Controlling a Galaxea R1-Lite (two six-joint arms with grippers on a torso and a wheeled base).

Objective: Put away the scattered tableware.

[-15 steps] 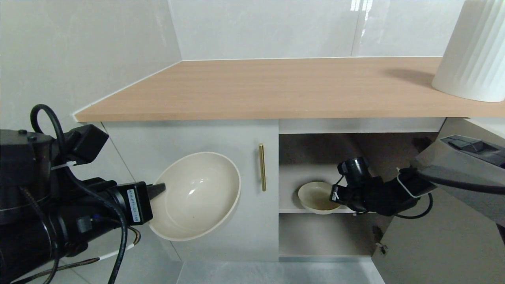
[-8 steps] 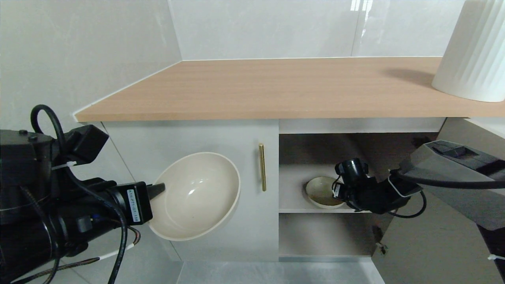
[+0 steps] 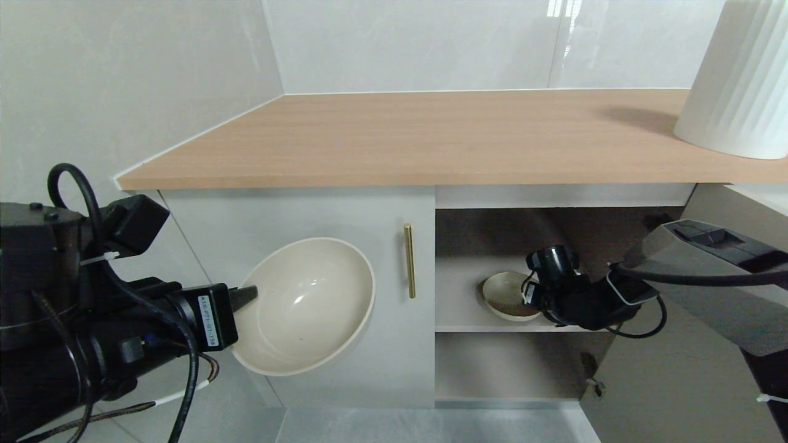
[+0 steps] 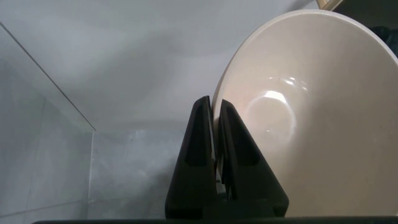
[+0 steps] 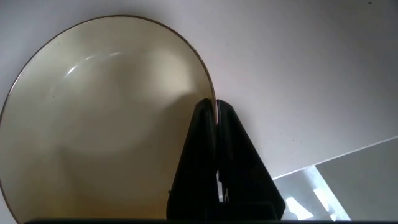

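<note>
Since the small bowl (image 3: pixel 506 294) is already held inside the open cupboard, low over the middle shelf (image 3: pixel 458 289), the step in hand is judged to be its setting-down.

How it is best done:
- The bowl should be lowered until its base is flat on the shelf before the rim is let go. Whether the base already touches cannot be told from the head view.
- The bowl appears about level, and it should be kept so. Released on a slant, it would likely rock or slide toward the shelf's front edge.
- It is best placed well back from that edge, so that room is left for the second bowl.
- After release, the arm should be drawn straight out, clear of the rim.

Tool state:
- Right gripper (image 5: pixel 216 107): closed narrowly on the small bowl's rim, one finger inside the wall and one outside, with almost no gap left between them.
- Left gripper (image 4: pixel 215 104): likewise pinched tight on the rim of the large bowl (image 3: pixel 311 304), which is held in the air, tipped open toward the camera, in front of the closed door (image 3: pixel 295 212) and beside its brass handle (image 3: pixel 408 261). This bowl is judged not yet put away.
</note>
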